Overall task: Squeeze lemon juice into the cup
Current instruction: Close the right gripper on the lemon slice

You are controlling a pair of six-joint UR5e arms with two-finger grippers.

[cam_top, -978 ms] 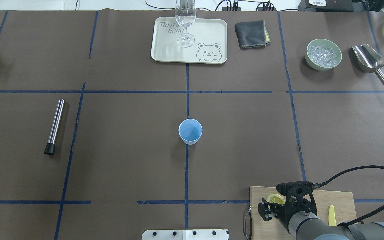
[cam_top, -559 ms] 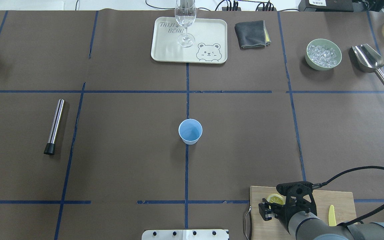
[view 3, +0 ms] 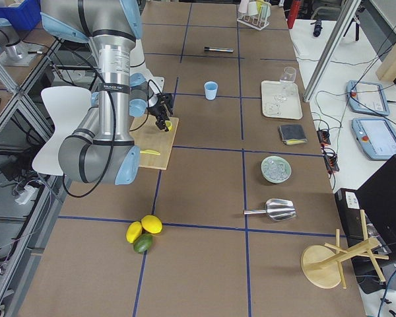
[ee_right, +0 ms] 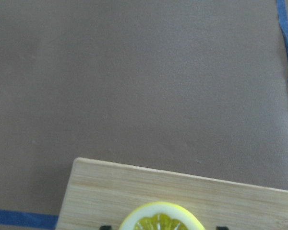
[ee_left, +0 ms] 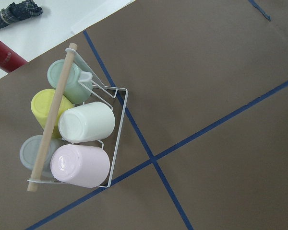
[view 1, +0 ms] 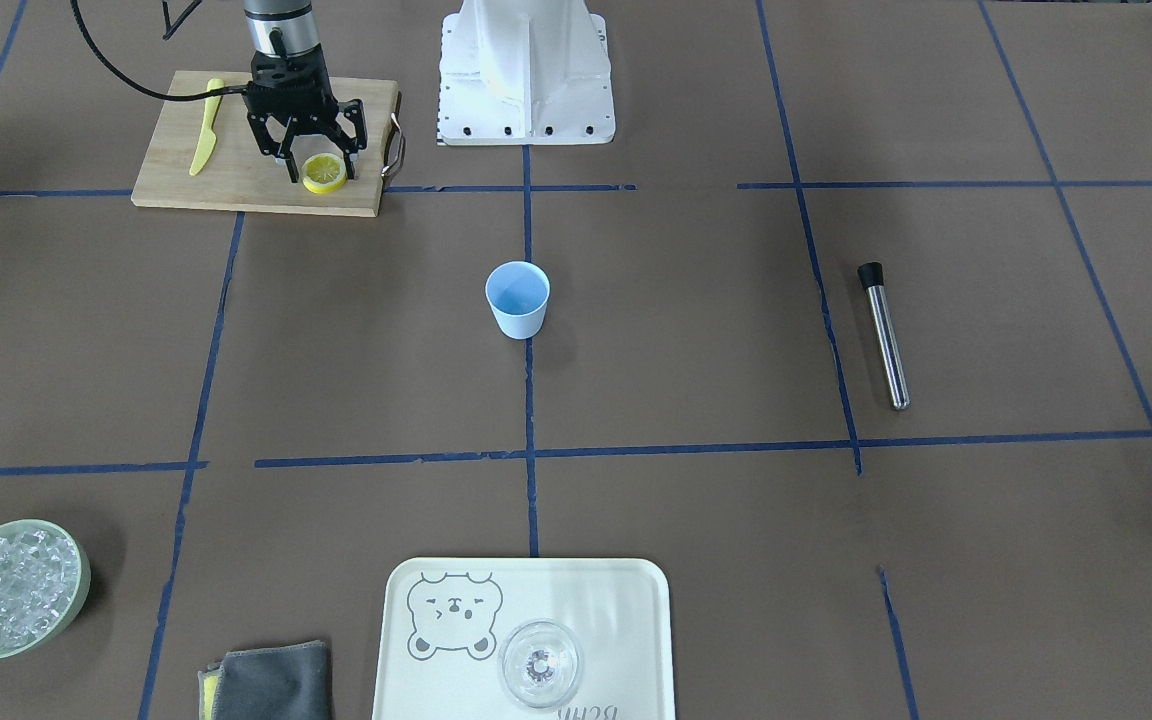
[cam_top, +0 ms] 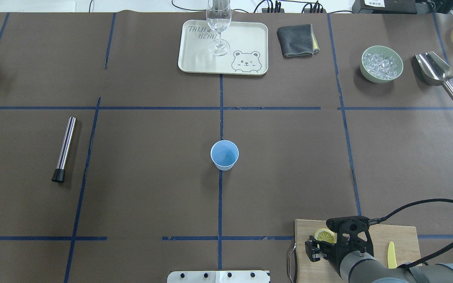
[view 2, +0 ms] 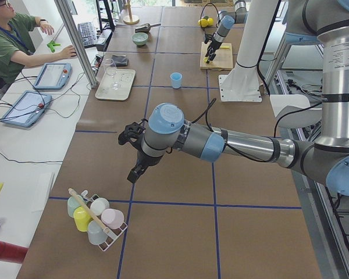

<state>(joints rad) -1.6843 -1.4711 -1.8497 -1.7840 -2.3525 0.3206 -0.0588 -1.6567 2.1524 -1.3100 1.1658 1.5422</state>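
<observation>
Right gripper (view 1: pixel 322 167) is down over the cutting board (view 1: pixel 236 175), jaws spread wide, one on each side of the lemon (view 1: pixel 324 174). On the right wrist cam the dark tips sit either side of it with a sliver of board between, so it's not clamped on anything. Lemon half lies cut face up on the board, at the board corner nearest bench centre. The board lies along the robot-side edge, toward the robot's-right end. Yellow knife (view 1: pixel 204 140) is on the same board, on the other side of the gripper, apart from the lemon. Cup (cam_top: pixel 224 155) is upright mid-bench on the centre tape line, well apart from the board and both arms. Left gripper (view 2: pixel 136 168) hangs over the bench toward the robot's-left end, near the mug rack (ee_left: pixel 52 120) in the operator-side corner there. It shows on the side cam only, so can't tell if its jaws are apart or closed. Along the operator-side edge: tray (cam_top: pixel 195 59) with a stemmed glass (cam_top: pixel 219 23) standing on it, grey cloth (cam_top: pixel 295 39) beside the tray, green bowl (cam_top: pixel 380 80) of ice, and a metal scoop (cam_top: pixel 435 70) next to it toward the robot's-right corner. Steel tube (cam_top: pixel 65 145) with a black cap lies flat toward the robot's-left end.
</observation>
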